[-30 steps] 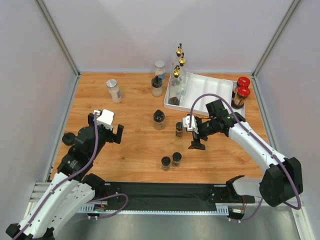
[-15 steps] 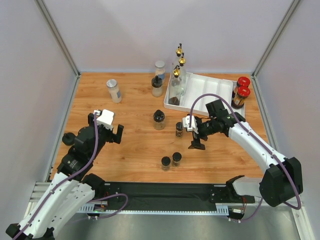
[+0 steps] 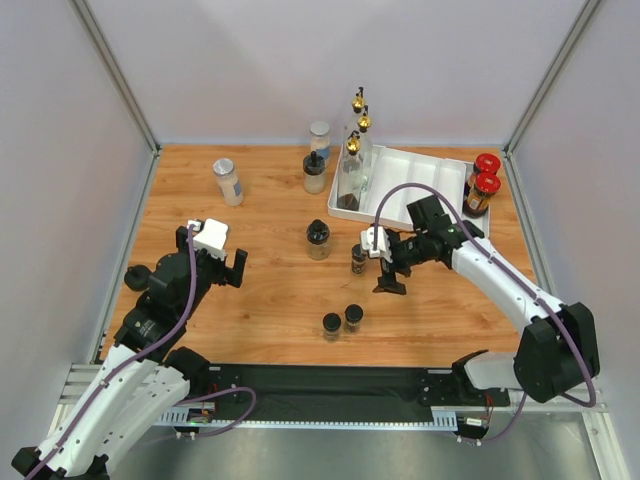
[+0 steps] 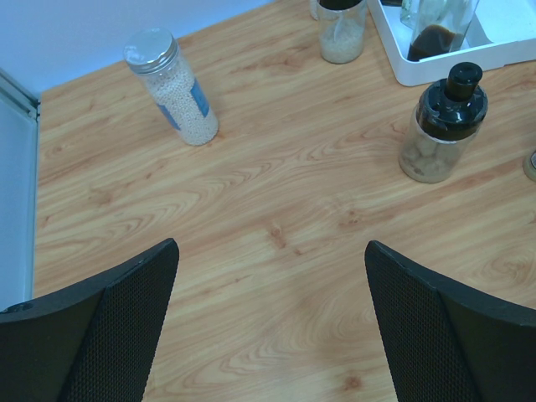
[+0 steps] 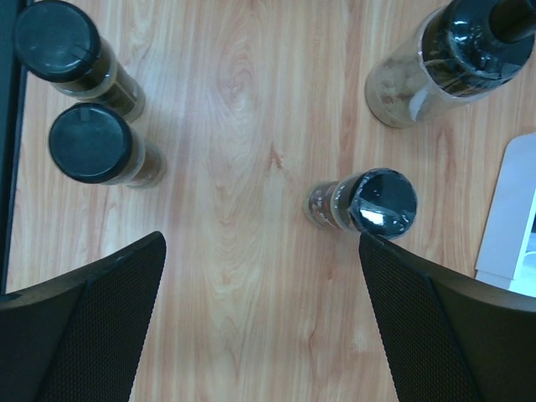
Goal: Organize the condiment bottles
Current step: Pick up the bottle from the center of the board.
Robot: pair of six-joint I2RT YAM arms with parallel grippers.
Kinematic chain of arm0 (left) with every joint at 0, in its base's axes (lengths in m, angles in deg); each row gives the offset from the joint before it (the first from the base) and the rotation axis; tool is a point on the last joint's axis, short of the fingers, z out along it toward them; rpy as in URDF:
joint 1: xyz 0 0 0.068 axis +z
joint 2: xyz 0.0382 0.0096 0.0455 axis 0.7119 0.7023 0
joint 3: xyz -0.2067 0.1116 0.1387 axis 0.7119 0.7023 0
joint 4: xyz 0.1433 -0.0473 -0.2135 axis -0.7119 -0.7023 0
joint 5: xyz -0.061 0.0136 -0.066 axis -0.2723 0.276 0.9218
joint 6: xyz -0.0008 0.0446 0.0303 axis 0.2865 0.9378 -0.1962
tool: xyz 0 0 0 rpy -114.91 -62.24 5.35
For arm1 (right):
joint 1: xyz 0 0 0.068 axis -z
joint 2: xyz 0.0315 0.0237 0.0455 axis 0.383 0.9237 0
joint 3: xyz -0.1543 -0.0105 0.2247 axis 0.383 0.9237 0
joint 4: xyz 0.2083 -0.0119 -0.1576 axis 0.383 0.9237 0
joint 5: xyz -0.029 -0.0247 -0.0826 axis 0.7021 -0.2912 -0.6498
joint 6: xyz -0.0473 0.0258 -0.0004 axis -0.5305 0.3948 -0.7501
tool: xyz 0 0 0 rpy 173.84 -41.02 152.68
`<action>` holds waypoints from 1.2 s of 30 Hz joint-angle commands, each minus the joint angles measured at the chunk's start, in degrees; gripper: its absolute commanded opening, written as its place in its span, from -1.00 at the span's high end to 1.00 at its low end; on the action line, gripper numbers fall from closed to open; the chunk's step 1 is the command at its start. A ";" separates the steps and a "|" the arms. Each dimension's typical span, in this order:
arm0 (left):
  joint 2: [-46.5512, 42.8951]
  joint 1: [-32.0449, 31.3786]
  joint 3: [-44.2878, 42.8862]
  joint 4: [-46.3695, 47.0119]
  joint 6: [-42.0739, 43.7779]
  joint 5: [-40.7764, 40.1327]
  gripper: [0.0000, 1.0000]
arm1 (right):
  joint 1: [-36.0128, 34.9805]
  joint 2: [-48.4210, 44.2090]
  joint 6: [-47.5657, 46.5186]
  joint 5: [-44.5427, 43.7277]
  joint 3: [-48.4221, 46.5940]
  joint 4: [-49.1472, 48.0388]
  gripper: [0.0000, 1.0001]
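Observation:
Three tall gold-spouted bottles (image 3: 352, 170) stand at the back, by and in the white tray (image 3: 425, 195). Two red-lidded jars (image 3: 482, 185) sit at the tray's right end. Silver-lidded jars stand at the back left (image 3: 228, 181) and back centre (image 3: 319, 135). A small black-capped spice jar (image 3: 358, 258) (image 5: 368, 201) stands just ahead of one fingertip of my right gripper (image 3: 384, 268) (image 5: 261, 251), which is open and empty. Two more small jars (image 3: 342, 322) (image 5: 84, 100) stand nearer the front. My left gripper (image 3: 225, 262) (image 4: 270, 251) is open over bare wood.
A black-topped jar (image 3: 318, 240) (image 4: 440, 126) stands at mid-table and another (image 3: 314, 172) behind it. Grey walls close in the left, right and back edges of the wooden table (image 3: 260, 300). A black strip runs along the front edge.
My right gripper has shifted slightly left, closer to the small spice jar. The left arm has not moved.

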State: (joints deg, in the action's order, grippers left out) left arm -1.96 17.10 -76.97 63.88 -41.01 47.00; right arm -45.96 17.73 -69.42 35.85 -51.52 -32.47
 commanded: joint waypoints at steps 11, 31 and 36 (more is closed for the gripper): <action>0.06 0.34 0.34 0.09 1.26 -0.67 -1.00 | -1.08 11.01 12.14 -7.08 -5.32 -17.41 -0.98; 0.24 0.34 0.34 0.09 1.27 0.03 -1.00 | -3.72 19.37 14.69 -11.40 -7.79 -17.68 0.24; 0.24 0.34 0.34 0.01 1.09 0.12 -0.99 | -3.72 19.11 14.87 -11.22 -7.79 -16.80 0.69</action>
State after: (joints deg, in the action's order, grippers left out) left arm -1.64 17.10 -76.97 63.55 -41.01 47.04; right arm -49.46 36.61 -55.32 24.92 -57.46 -48.84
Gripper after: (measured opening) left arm 0.996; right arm 0.459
